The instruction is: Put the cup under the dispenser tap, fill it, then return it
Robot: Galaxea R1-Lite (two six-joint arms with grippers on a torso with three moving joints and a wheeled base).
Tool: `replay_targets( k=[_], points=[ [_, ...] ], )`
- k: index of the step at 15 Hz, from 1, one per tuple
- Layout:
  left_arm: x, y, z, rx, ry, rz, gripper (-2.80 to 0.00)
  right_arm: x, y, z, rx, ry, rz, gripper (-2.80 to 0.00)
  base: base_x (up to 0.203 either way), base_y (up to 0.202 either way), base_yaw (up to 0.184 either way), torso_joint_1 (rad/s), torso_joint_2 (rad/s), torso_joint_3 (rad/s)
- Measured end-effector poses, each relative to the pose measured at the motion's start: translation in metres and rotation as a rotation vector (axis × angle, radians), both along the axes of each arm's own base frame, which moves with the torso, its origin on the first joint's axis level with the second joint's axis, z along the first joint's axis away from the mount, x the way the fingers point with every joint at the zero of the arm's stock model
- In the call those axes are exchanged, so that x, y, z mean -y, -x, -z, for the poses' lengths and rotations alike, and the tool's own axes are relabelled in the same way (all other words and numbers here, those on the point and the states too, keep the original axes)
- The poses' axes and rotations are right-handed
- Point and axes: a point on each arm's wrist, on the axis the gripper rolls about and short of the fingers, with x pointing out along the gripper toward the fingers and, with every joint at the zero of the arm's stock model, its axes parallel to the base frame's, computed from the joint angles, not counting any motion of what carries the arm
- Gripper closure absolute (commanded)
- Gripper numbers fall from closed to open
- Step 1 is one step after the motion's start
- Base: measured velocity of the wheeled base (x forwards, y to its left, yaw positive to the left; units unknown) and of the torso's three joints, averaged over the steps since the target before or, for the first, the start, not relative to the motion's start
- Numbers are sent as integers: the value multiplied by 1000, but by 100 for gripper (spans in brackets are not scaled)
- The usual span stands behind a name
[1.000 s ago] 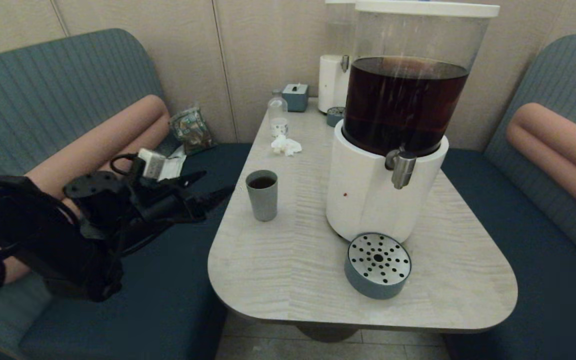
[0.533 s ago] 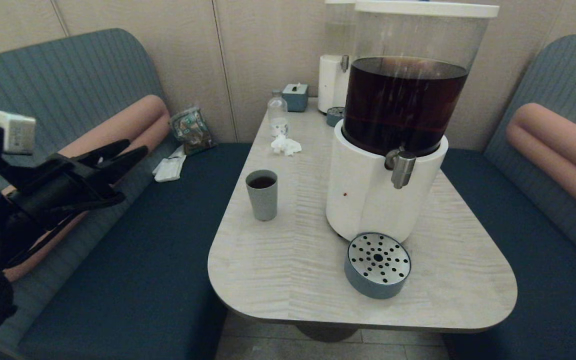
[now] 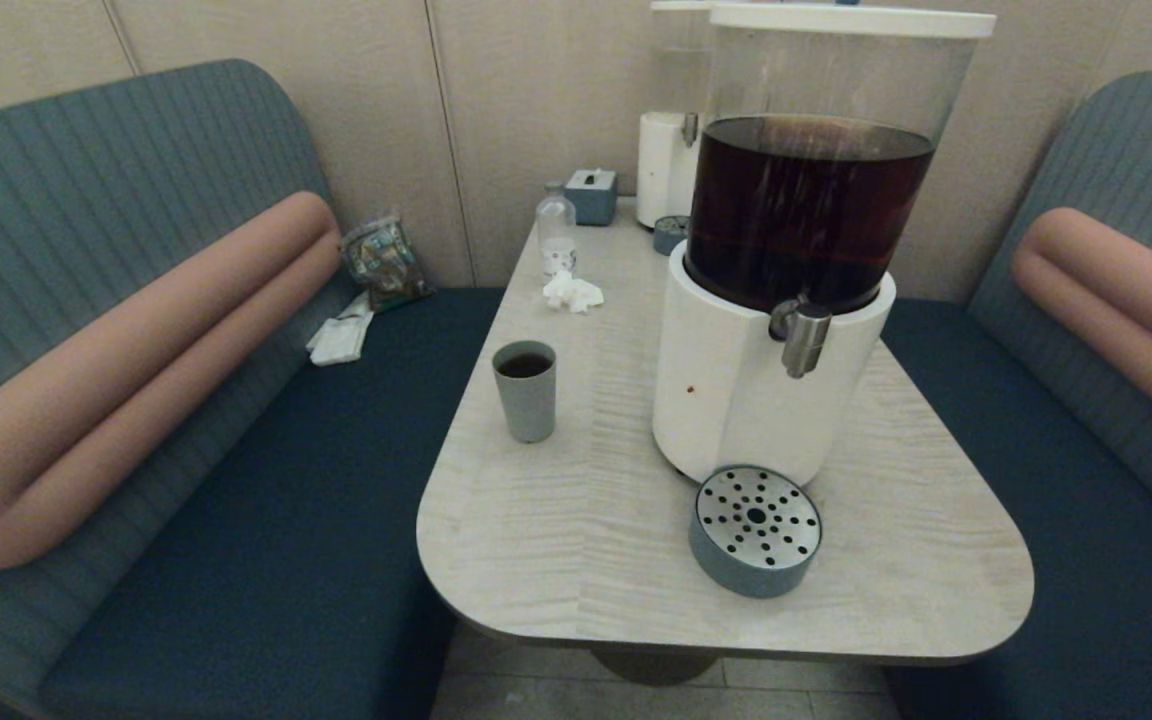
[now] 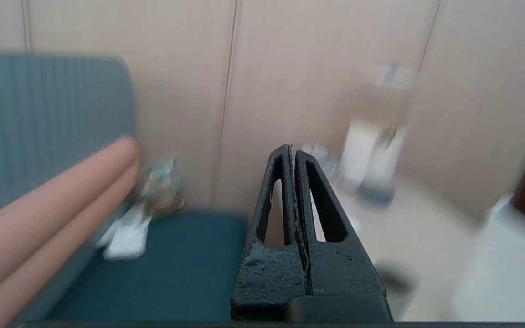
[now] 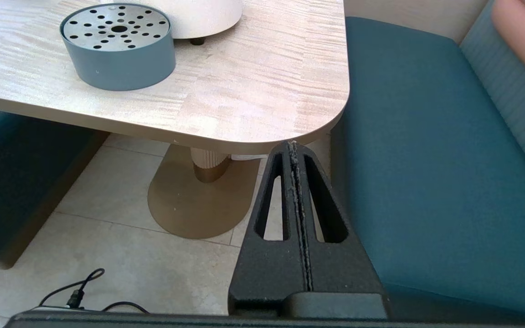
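Cup [image 3: 524, 390] stands alone; left gripper [image 4: 292, 152] fingers pressed together

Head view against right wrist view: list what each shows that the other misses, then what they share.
Only the head view shows the small grey-blue tumbler cup holding dark liquid, standing on the table apart from the stubby brushed-steel dispenser tap, and the clear tank of dark brown liquid.

Only the right wrist view shows the right gripper, fingers pressed together, low beside the table, the table's pedestal foot and a black cable on the tiled floor.

Both show the round blue-grey drip tray and the pale wood-grain table.
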Motion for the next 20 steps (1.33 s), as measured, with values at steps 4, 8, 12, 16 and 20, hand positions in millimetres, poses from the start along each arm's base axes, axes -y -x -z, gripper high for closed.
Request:
replay_targets(
  k=[4, 8, 12, 16, 20],
  points=[
    [23, 46, -17, 69, 143, 79, 0, 0, 0, 0, 0, 0, 0, 0, 0, 0, 0, 0, 0, 0],
    [44, 72, -30, -59, 196, 273, 0, 0, 0, 0, 0, 0, 0, 0, 0, 0, 0, 0, 0, 0],
    [64, 97, -31, -47, 88, 362, 0, 0, 0, 0, 0, 0, 0, 0, 0, 0, 0, 0, 0, 0],
    [73, 114, -31, 12, -20, 396, 0, 0, 0, 0, 0, 0, 1, 0, 0, 0, 0, 0, 0, 0],
    [73, 133, -12, -18, -130, 247, 0, 0, 0, 0, 0, 0, 1, 0, 0, 0, 0, 0, 0, 0]
  ],
)
